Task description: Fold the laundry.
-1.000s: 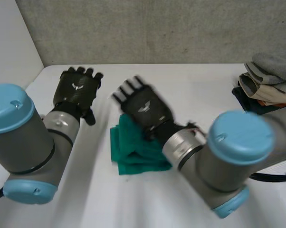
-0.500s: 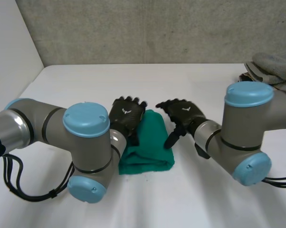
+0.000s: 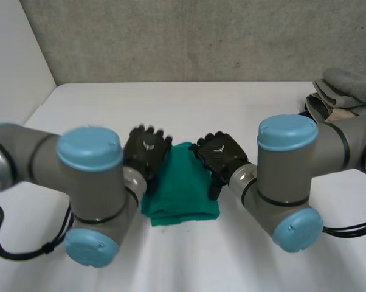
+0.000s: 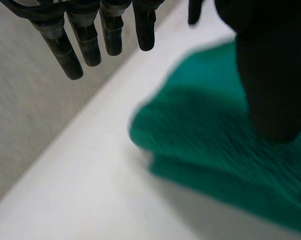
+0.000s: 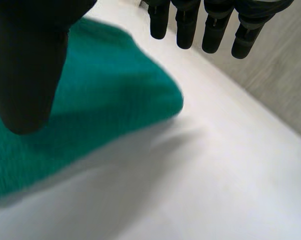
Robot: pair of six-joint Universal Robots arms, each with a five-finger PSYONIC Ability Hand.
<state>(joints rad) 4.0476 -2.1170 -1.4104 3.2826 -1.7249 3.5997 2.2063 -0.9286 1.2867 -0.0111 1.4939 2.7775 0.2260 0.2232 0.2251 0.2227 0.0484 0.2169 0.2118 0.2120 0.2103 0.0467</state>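
Note:
A folded green cloth [image 3: 182, 185] lies in the middle of the white table [image 3: 231, 109]. My left hand [image 3: 146, 152] hovers at the cloth's left edge, fingers straight and open, holding nothing. At the right edge of the cloth my right hand [image 3: 218, 155] is open too, with its thumb hanging over the cloth. In the left wrist view the green cloth [image 4: 210, 145] lies under the thumb [image 4: 270, 75], and the fingers [image 4: 85, 35] reach past its far corner. In the right wrist view the cloth [image 5: 100, 95] sits below the thumb [image 5: 30, 60], with straight fingers [image 5: 215, 25] beyond its corner.
A pile of folded laundry [image 3: 344, 100] in grey and tan sits at the table's far right edge. A grey wall [image 3: 189, 36] stands behind the table. Both arms bend inward, their elbows [image 3: 89, 149] low near the front.
Both hands have come to flank the green cloth: the left from the far left of the table, the right off the cloth's top to its right edge. The left arm swung inward.

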